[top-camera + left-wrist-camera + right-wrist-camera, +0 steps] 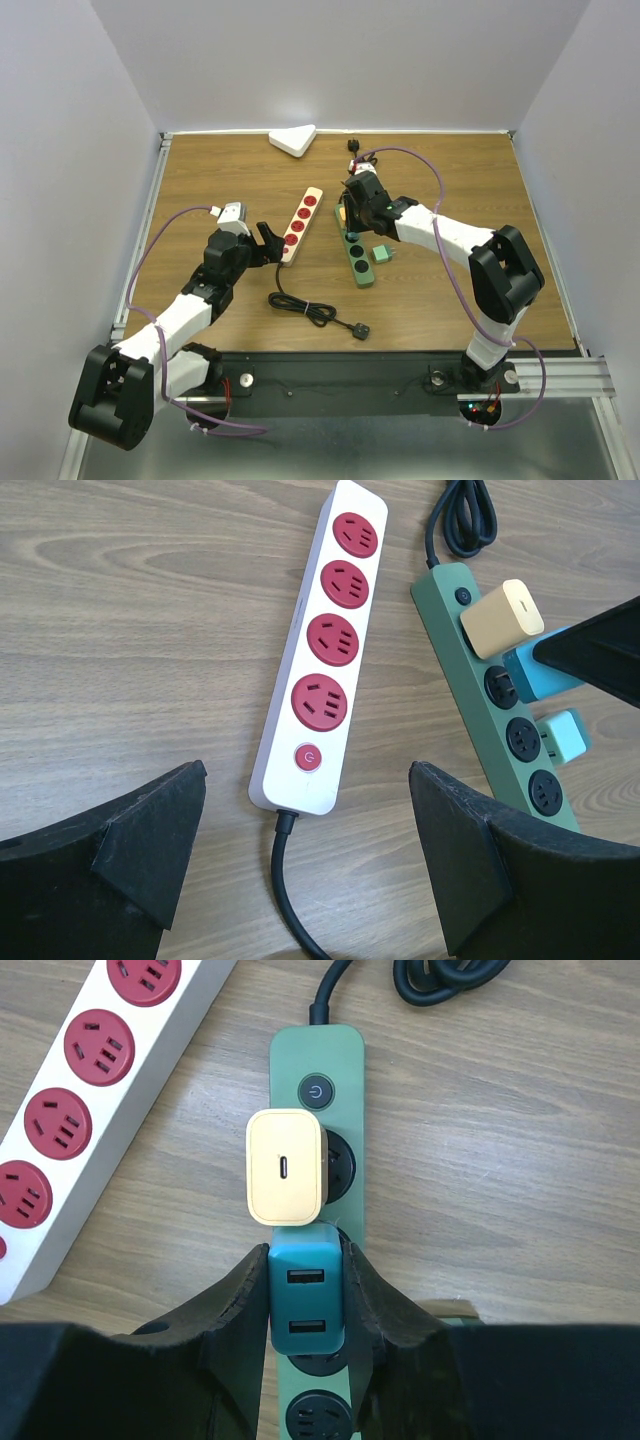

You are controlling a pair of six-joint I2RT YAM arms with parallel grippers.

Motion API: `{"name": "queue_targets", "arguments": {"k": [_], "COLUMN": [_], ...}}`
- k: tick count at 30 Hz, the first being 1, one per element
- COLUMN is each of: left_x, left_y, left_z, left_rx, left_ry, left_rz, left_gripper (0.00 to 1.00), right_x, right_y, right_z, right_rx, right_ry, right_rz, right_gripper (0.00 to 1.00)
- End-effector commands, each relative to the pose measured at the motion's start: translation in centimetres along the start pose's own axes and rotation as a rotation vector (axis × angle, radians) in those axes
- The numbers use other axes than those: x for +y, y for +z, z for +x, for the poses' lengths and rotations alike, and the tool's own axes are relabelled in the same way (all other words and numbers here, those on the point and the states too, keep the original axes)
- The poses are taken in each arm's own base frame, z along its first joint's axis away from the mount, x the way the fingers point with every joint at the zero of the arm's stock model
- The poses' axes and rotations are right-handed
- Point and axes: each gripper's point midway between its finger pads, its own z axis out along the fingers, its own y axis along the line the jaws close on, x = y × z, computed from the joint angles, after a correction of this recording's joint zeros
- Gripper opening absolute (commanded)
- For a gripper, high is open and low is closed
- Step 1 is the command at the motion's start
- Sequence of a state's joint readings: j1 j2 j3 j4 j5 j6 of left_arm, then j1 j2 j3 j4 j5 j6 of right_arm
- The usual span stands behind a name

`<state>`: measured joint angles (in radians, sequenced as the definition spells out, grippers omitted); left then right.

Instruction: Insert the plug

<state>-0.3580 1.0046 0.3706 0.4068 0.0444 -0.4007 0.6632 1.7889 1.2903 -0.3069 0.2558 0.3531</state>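
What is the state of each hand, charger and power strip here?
left hand: open, empty.
right hand: shut on teal charger.
teal charger: over second socket of green strip, seating unclear.
yellow charger: on first socket of green strip.
white strip: four sockets empty.
mint charger: lying loose beside green strip.

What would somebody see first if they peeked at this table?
Probably the white power strip with four bright red sockets, mid-table in front of the open left gripper. Beside it, the right gripper pinches a teal plug over the green power strip, next to a yellow plug sitting in it.
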Motion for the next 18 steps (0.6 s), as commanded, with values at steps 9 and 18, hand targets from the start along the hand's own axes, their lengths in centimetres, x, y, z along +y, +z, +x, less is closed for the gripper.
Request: {"name": "queue_targets", "arguments": {"k": [9, 18], "left_x": [-0.4, -0.4], "left_y": [-0.3, -0.5], "left_z": [-1.1, -1.1], "left_rx": [-0.047, -0.052], "left_ry": [0.013, 0.013], "left_rz": [0.026, 0.024], "left_gripper": [0.94, 0.94], "right_x": [0.1, -0.7], "right_y": [-1.0, -0.2], "right_z": [1.1, 3.0], "right_rx": [0.063, 0.102], "right_ry": [-0.007, -0.046], "right_rz": [0.036, 0.076], "right_gripper": [0.00, 0.00]}}
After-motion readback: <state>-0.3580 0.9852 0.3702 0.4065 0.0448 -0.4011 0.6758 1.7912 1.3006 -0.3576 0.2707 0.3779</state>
